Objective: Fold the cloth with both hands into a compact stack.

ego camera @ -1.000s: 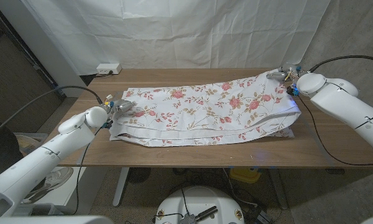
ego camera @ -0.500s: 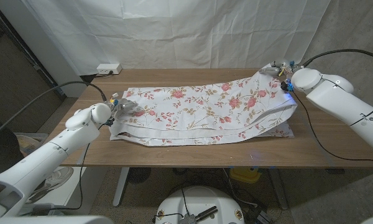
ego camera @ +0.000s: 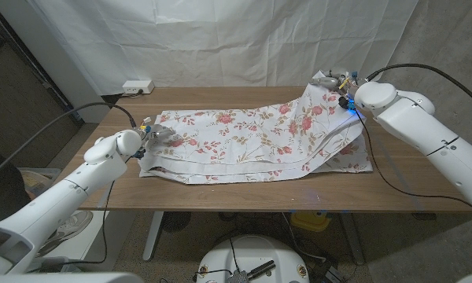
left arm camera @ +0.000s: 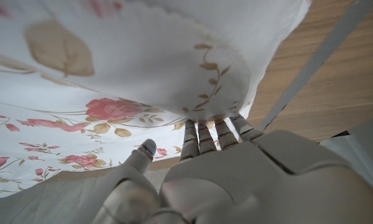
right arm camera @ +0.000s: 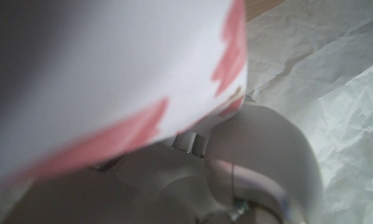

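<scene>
A: Where's the cloth (ego camera: 252, 141)?
B: Spread across the surface (ego camera: 220, 196), folded lengthwise, floral side up.
A: R hand (ego camera: 334, 82)?
B: Grasping the far right corner, lifted off the surface & pulled toward the left.
A: L hand (ego camera: 152, 132)?
B: Open on top of the left edge, low, w/ its fingers (left arm camera: 205, 134) resting on the cloth.

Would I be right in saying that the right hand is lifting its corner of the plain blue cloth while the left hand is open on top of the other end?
Not quite: the cloth is white with a red floral print, not plain blue, as the head view shows. The rest stands: the right hand lifts its corner and the left hand is open on top of the other end.
</scene>
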`<state>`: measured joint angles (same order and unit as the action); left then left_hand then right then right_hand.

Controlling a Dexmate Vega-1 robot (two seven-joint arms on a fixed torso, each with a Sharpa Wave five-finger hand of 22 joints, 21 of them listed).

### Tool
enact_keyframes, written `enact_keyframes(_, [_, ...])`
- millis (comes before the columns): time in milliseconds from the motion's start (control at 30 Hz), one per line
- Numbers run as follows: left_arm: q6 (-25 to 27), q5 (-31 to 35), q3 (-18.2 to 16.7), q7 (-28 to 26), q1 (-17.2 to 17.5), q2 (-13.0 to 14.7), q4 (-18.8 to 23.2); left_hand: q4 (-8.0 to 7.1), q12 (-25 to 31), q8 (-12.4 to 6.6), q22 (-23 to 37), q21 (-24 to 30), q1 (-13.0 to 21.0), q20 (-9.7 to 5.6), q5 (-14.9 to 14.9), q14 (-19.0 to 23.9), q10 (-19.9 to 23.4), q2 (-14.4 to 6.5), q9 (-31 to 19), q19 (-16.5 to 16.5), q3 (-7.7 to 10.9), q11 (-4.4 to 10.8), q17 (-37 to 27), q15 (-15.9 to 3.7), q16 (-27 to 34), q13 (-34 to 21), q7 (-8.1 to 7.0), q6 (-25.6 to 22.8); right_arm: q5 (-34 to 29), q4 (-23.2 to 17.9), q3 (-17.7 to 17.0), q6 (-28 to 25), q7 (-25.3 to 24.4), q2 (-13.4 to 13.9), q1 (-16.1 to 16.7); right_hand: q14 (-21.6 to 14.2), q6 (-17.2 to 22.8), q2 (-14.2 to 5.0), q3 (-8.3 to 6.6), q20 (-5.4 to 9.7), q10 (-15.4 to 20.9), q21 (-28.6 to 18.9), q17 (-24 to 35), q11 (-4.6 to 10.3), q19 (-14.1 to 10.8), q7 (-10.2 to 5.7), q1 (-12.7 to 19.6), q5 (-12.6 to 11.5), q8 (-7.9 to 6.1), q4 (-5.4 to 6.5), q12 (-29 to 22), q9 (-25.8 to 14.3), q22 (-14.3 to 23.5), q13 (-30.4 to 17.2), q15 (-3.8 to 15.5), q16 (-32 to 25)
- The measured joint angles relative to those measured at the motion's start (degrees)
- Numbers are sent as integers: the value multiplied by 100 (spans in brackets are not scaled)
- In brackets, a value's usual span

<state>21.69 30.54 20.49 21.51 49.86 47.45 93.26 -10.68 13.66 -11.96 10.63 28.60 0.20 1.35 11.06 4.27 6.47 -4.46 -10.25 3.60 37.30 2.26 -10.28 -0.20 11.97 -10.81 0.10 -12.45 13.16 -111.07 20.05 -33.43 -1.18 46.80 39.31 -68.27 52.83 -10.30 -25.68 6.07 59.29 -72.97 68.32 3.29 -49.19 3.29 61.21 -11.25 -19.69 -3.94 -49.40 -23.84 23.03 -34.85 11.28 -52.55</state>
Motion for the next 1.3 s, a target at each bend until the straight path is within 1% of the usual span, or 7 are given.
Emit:
enact_keyframes(67, [-16, 3, -28, 5, 26, -9, 15, 0, -1, 4, 0, 0, 0, 0, 0, 0, -1, 0, 0, 0, 0, 0, -1, 0, 0, 2, 2, 20, 7, -21, -28, 13, -4, -55, 21, 0, 0, 0, 0, 20, 0, -17, 0, 0, 20, 0, 0, 0, 4, 0, -9, 0, -19, -8, 0, 3])
enact_keyframes(233, [-57, 4, -77, 16, 71, -22, 40, 0, -22, 43, -2, 0, 1, 0, 0, -21, -11, 1, -1, 0, 0, -8, -2, 21, -1, 4, -5, 53, 140, -133, -91, 349, -163, -237, 86, 0, 0, 15, 0, 20, 0, -59, 27, 0, 20, 0, 45, 18, 5, 0, -21, -2, -45, -9, 0, 3])
enact_keyframes(500, [-124, -11, -142, 19, 125, -28, 55, -23, -44, 47, -3, -1, 38, 0, 0, -52, -12, 53, -3, 1, -23, -9, -2, -10, -34, 4, 1, 60, 204, -338, -115, 430, -292, -397, 99, 0, 0, 15, -18, 20, 0, -156, 21, 0, 20, 0, 45, 19, 10, -18, -21, 8, -95, 13, 0, 46])
enact_keyframes(833, [-270, -65, -204, 2, 167, -31, 32, -23, -44, 59, 19, -2, 37, 0, 0, -52, -13, 51, -3, 2, -23, -9, -2, -9, -34, -1, 2, 61, 212, -652, 130, -160, -330, -518, -154, -40, 0, 16, -27, 19, 30, -286, -43, -30, 20, 0, 106, 37, 38, -27, -21, 6, -178, 90, 39, 93])
enact_keyframes(933, [-352, -84, -212, -13, 169, -31, 9, -23, -44, 61, 19, -2, -15, 1, 0, -52, -21, 0, -3, 2, -23, -17, 1, -9, -34, -2, 3, 62, 195, -699, 238, -320, -330, -567, -263, -40, 0, 36, -35, 19, 30, -311, -43, -30, 20, 0, 157, 40, 71, -35, -21, 17, -203, 91, 39, 133])
enact_keyframes(1200, [-632, -156, -241, -74, 182, -16, -62, -23, -45, 69, 18, -14, -12, -10, 0, -52, -21, 2, -3, 34, -22, -17, 2, -9, -34, -3, 3, 62, 209, -653, 473, -603, -239, -778, -546, -55, -6, 22, -33, 19, 61, -401, -43, -61, 20, 6, 174, 44, 88, -36, -20, 34, -257, 114, 55, 133])
enact_keyframes(1300, [-715, -175, -255, -110, 204, -13, -65, -23, -44, 69, 18, -14, 39, -10, 0, -52, -21, 52, -3, 34, -22, -17, 2, -9, -35, -3, 3, 62, 254, -582, 542, -641, -185, -875, -647, -84, -32, 14, -2, 19, 61, -438, -53, -61, 20, 32, 182, 45, 89, -67, -20, 36, -284, 115, 83, 133])
